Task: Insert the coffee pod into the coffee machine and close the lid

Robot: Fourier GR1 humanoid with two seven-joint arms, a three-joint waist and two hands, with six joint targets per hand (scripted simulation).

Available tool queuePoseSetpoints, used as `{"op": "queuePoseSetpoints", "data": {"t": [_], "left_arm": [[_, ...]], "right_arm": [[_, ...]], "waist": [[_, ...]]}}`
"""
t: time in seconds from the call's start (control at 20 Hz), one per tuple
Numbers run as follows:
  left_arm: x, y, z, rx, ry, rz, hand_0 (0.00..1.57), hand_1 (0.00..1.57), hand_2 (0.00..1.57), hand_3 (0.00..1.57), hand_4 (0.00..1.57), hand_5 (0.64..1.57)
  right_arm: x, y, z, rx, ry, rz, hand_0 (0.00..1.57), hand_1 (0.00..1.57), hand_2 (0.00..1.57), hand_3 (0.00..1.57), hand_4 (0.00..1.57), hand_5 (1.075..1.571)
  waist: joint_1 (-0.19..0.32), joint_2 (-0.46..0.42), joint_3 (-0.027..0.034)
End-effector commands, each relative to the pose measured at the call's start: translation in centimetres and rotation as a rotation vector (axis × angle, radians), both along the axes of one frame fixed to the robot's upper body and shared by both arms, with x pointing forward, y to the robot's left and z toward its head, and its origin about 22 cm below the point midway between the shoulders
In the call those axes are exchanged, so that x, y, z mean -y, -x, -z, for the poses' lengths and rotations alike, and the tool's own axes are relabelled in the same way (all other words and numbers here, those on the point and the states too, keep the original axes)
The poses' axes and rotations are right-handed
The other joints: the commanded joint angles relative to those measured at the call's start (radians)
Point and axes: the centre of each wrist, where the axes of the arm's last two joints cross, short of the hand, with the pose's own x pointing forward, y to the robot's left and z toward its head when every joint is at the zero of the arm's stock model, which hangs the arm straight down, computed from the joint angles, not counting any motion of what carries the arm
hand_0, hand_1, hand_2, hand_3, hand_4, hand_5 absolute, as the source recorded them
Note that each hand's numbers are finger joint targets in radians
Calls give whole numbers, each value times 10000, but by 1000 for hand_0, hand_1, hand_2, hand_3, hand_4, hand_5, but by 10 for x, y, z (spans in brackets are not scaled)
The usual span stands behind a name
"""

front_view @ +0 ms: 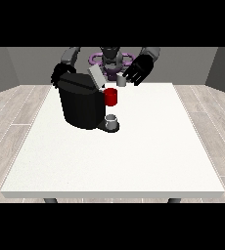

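Observation:
A black coffee machine [80, 103] stands on the white table [134, 156] left of centre, its grey lid [97, 77] tilted up and open. A red pod holder [111, 97] juts from its right side, above a small grey cup [112, 120] on the machine's base. A small grey coffee pod [121, 81] is in the air above and right of the holder, at the fingertips of the hand at the view's right [139, 70]. The hand at the view's left [60, 74] sits behind the machine's top left corner, partly hidden.
The robot's torso [110, 58] with a purple ring is behind the table's far edge. Wooden floor surrounds the table. The table's near and right parts are bare white surface.

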Motion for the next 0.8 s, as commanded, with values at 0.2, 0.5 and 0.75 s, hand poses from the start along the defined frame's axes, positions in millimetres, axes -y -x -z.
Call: {"op": "queuePoseSetpoints", "data": {"t": [0.2, 0.5, 0.75], "left_arm": [[-5, -1, -35, 537, -269, -260, 1281, 1281, 1306, 1226, 501, 1571], [23, -5, -13, 361, -263, 103, 1314, 1314, 1328, 1230, 493, 1571], [31, -8, -38, 200, -264, 237, 1316, 1316, 1328, 1225, 510, 1571]], "right_arm": [[16, -4, -10, 341, 267, 223, 0, 0, 0, 0, 549, 1571], [11, -2, -6, 624, 198, 250, 0, 0, 0, 0, 480, 1571], [6, -15, -21, 574, -40, 522, 0, 0, 0, 0, 480, 1571]], "waist": [[-298, 443, 1], [-283, 560, 2], [-200, 749, 3]]}}
